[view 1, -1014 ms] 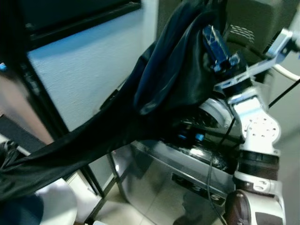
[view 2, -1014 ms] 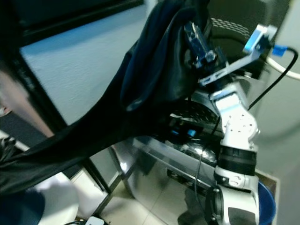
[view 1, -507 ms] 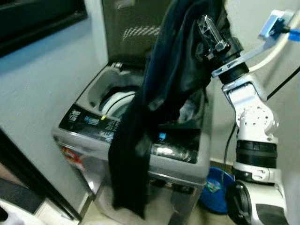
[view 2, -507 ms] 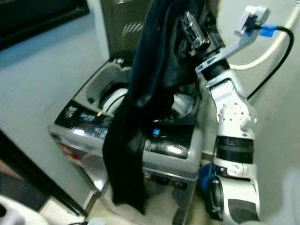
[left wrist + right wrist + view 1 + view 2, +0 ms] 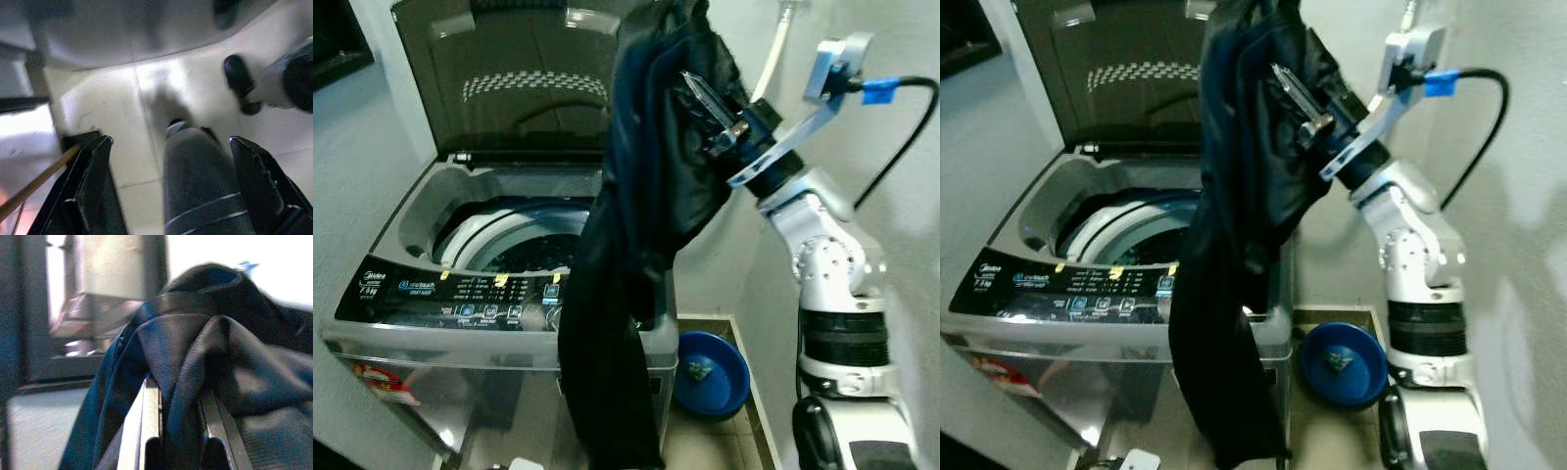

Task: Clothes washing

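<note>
A long dark garment (image 5: pixel 636 225) hangs from my right gripper (image 5: pixel 697 90), which is shut on its top fold and raised high beside the open lid. In the right wrist view the cloth (image 5: pixel 205 362) is bunched between the two fingers (image 5: pixel 149 431). The garment drapes down past the front right corner of the top-loading washing machine (image 5: pixel 431 294), reaching almost to the floor. The lid (image 5: pixel 509 78) stands upright and the drum (image 5: pixel 514 250) is open to view. My left gripper (image 5: pixel 172 142) hangs open over the tiled floor, holding nothing.
A blue basin (image 5: pixel 713 374) sits on the floor to the right of the washer, by my right arm's base. A white hose (image 5: pixel 777 49) runs up the wall behind. Walls close in on both sides. A person's leg and foot (image 5: pixel 244 88) are below the left gripper.
The camera has swung right, from the dark window wall onto the washer. The garment's tail, stretched off to the lower left a second ago, now hangs straight down from my right gripper.
</note>
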`<state>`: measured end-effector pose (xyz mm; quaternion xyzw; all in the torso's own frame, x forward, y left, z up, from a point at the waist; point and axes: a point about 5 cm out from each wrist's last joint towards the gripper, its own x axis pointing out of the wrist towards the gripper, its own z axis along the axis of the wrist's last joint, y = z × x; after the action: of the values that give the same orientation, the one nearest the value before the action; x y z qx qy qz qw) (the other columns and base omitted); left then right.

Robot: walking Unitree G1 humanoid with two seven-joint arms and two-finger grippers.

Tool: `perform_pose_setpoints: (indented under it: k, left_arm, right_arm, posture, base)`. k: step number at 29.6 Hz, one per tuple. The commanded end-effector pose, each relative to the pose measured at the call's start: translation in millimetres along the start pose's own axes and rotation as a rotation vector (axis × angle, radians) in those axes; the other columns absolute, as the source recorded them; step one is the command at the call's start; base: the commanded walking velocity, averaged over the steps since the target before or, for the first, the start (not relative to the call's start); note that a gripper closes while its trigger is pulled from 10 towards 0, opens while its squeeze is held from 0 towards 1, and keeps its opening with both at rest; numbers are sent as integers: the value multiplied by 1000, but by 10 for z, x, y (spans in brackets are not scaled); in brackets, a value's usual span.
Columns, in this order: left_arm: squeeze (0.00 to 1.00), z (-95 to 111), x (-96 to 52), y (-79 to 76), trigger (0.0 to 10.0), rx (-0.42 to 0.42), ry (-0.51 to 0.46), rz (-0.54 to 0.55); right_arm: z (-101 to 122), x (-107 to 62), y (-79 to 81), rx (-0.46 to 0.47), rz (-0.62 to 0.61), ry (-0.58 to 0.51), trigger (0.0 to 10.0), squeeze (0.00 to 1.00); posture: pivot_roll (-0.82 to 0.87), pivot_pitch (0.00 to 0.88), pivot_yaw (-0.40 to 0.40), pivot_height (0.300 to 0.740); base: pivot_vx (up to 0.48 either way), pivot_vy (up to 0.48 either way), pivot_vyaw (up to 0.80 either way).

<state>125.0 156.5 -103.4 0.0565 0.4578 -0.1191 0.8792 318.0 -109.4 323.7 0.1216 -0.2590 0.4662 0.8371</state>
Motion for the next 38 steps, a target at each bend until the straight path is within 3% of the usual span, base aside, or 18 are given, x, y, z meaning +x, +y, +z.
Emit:
perform_pose_setpoints:
  k: [1, 4, 7, 8, 10, 12, 13, 14, 16, 19, 20, 26, 27, 28, 29, 30, 32, 38]
  left_arm:
    - [0, -1, -16, -6, 10000, 29, -25, -56]
    - [0, 168, 9, 12, 10000, 71, -96, -126]
    - [0, 507, 23, 56, 10000, 161, -232, -269]
    - [0, 507, 23, 56, 10000, 161, -232, -269]
    - [0, 741, -21, 59, 10000, 292, -356, -378]
    - [0, 741, -21, 59, 10000, 292, -356, -378]
    - [0, 859, -53, 49, 10000, 367, -423, -415]
    - [0, 859, -53, 49, 10000, 367, -423, -415]
    - [0, 1166, -135, 9, 10000, 488, -569, -479]
    - [0, 1246, -162, -8, 10000, 518, -605, -496]
    - [0, 1385, -197, -34, 10000, 558, -659, -506]
    - [0, 1504, -228, -48, 10000, 601, -702, -506]
    - [0, 1667, -245, -33, 10000, 652, -765, -431]
    - [0, 1667, -245, -33, 10000, 652, -765, -431]
    - [0, 1789, -264, -14, 0, 693, -817, -362]
    - [0, 1789, -264, -14, 0, 693, -817, -362]
    - [0, 1937, -292, 30, 0, 729, -890, -241]
    - [0, 2038, -329, 54, 0, 713, -946, -171]
  right_arm:
    - [-29, 56, 130, -7, 83, 6, 0, 0]
    - [-61, 52, 153, -5, 99, 17, 0, 0]
    - [-102, 52, 172, 3, 113, 29, 0, 0]
    - [-102, 52, 172, 3, 113, 29, 0, 0]
    - [-124, 53, 184, 6, 127, 35, 0, 0]
    - [-124, 53, 184, 6, 127, 35, 0, 0]
    - [-134, 50, 186, 7, 132, 39, 0, 0]
    - [-134, 50, 186, 7, 132, 39, 0, 0]
    - [-158, 41, 184, 8, 139, 48, 0, 0]
    - [-165, 37, 184, 8, 141, 50, 0, 0]
    - [-177, 38, 187, 9, 145, 54, 0, 0]
    - [-187, 39, 191, 9, 150, 56, 0, 0]
    - [-185, 33, 203, 13, 157, 52, 0, 0]
    - [-185, 33, 203, 13, 157, 52, 0, 0]
    - [-180, 27, 215, 17, 163, 47, 0, 0]
    - [-180, 27, 215, 17, 163, 47, 0, 0]
    - [-170, 14, 234, 24, 170, 39, 0, 0]
    - [-166, 11, 247, 29, 179, 33, 0, 0]
  posture:
    - [12, 0, 38, 740]
    - [12, 0, 38, 740]
    - [12, 0, 38, 740]
    - [12, 0, 38, 740]
    - [22, 0, 31, 740]
    - [22, 0, 31, 740]
    - [24, 0, 29, 740]
    - [24, 0, 29, 740]
    - [27, 0, 26, 740]
    - [27, 0, 26, 740]
    - [32, 0, 24, 740]
    - [30, 0, 26, 740]
    - [26, 0, 33, 740]
    - [26, 0, 33, 740]
    - [23, 0, 38, 740]
    - [23, 0, 38, 740]
    - [23, 0, 39, 740]
    - [28, 0, 40, 740]
  base:
    - [0, 0, 0]
    - [0, 0, 0]
    - [0, 0, 0]
    - [0, 0, 0]
    - [0, 0, 0]
    - [0, 0, 0]
    - [0, 0, 0]
    - [0, 0, 0]
    - [0, 0, 0]
    - [0, 0, 0]
    - [0, 0, 0]
    - [0, 0, 0]
    - [0, 0, 0]
    - [0, 0, 0]
    - [0, 0, 0]
    - [0, 0, 0]
    - [0, 0, 0]
    - [0, 0, 0]
